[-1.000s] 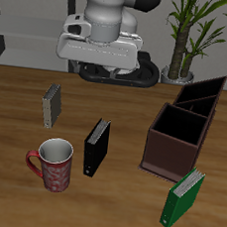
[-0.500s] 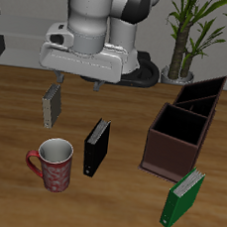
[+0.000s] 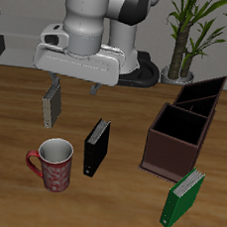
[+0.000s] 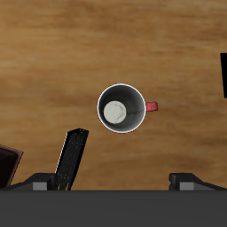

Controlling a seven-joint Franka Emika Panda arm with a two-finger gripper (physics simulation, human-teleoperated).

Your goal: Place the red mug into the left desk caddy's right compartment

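Two fingertips (image 4: 40, 180) show in the wrist view, spread wide with nothing between them, so the gripper (image 3: 75, 85) is open and empty

- gripper hangs high over the table (image 3: 114, 210), upper left of the exterior frame, pads pointing down
- wrist view looks straight down into the red mug (image 4: 121, 108): whitish inside, handle (image 4: 152, 106) sticking out sideways, bare wood all round it
- the mug lines up roughly between the two pads in that view, no contact
- exterior: red mug (image 3: 55, 166) stands upright at lower left of the frame, near the table's front edge, below the gripper and well clear of it
- black book (image 3: 96, 146) stands on edge just beside the mug, not touching; same book in the wrist view (image 4: 71, 158)
- grey book (image 3: 52, 104) stands farther back, under the gripper's outer finger as the frame shows it
- left desk caddy (image 3: 177, 143) sits centre right of the frame, well apart from the mug, both wells open to the top with the divider between them
- cannot tell which well is the right compartment
- darker blackish part at the back of the caddy, upper right
- green book (image 3: 183, 198) stands just before the caddy's near corner, lower right
- potted plant (image 3: 190, 29) at the top right, behind the table
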